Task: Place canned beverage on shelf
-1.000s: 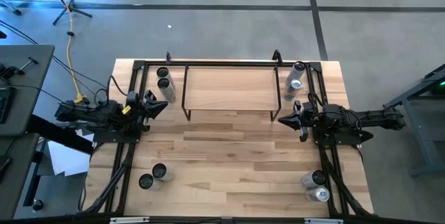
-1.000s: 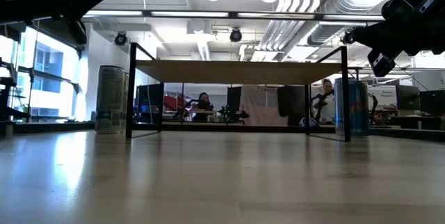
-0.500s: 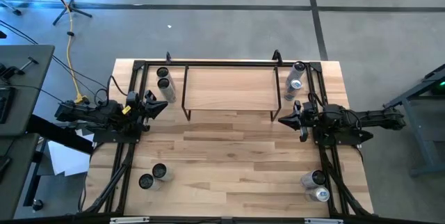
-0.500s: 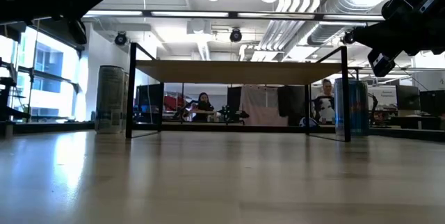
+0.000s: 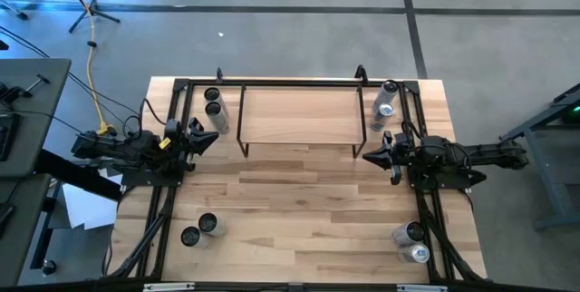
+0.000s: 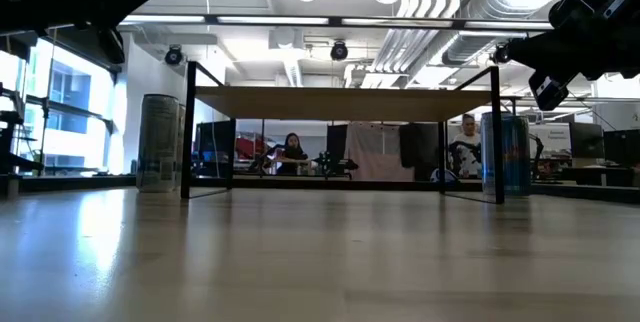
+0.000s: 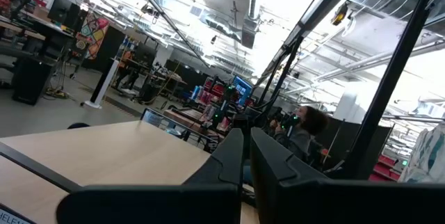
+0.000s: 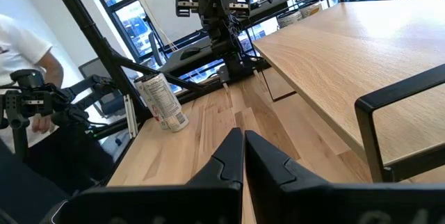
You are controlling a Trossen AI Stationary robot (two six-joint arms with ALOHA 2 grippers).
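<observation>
You're at the start: both jaws together, empty, left gripper (image 5: pixel 207 138) and right gripper (image 5: pixel 370 156) flanking the bare shelf (image 5: pixel 299 113). Cans (image 5: pixel 215 111) stand on the bench; open jaws, reach one.

floor (image 5: pixel 299 38): grey concrete, dark seam lines, past table at 12 o'clock | ceiling (image 6: pixel 420 7): exposed ducts, pipes, bright strip lights | window (image 6: pixel 60 102): daylight, 9 o'clock in low view | bkgd: desks w/ monitors (image 7: pixel 240 85), seated person (image 6: pixel 293 149) | yellow cable (image 5: pixel 91 65) on floor, 10 o'clock
</observation>
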